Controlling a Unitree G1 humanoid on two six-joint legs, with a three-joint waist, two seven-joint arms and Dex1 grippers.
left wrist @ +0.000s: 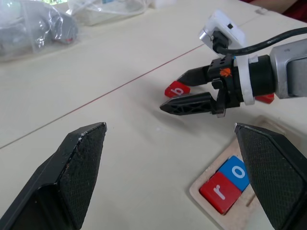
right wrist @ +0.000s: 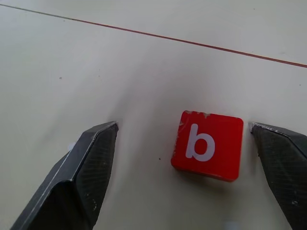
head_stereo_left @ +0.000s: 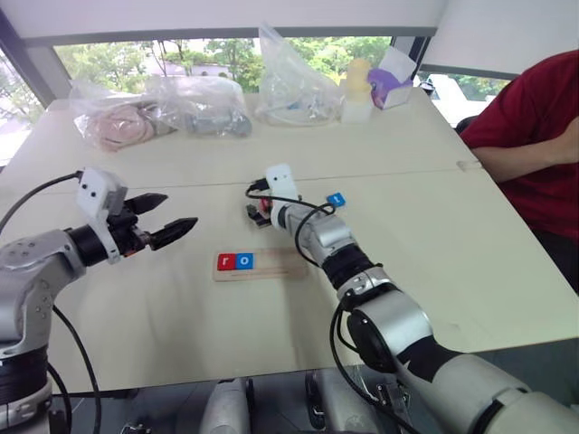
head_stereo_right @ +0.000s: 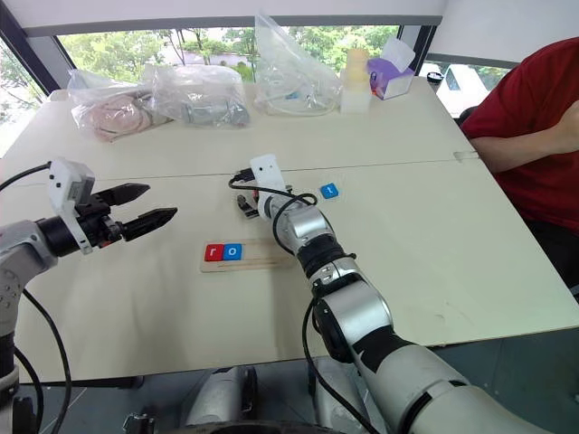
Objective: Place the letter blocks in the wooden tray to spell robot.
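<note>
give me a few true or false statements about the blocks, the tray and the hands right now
1. The wooden tray holds a red r block and a blue o block. True.
2. The right hand is shut on the red b block. False: the block lies on the table between its open fingers.
3. The left hand holds a block. False: it is open and holds nothing.
4. A blue block lies outside the tray. True.

The tabletop (right wrist: 96,72) is looking smooth and matt, the red b block (right wrist: 207,145) is showing a glossy plastic-like face with a chipped edge, the wooden tray (left wrist: 206,189) is showing pale bare wood, and the black fingers (right wrist: 81,177) are appearing finely textured and matt.
</note>
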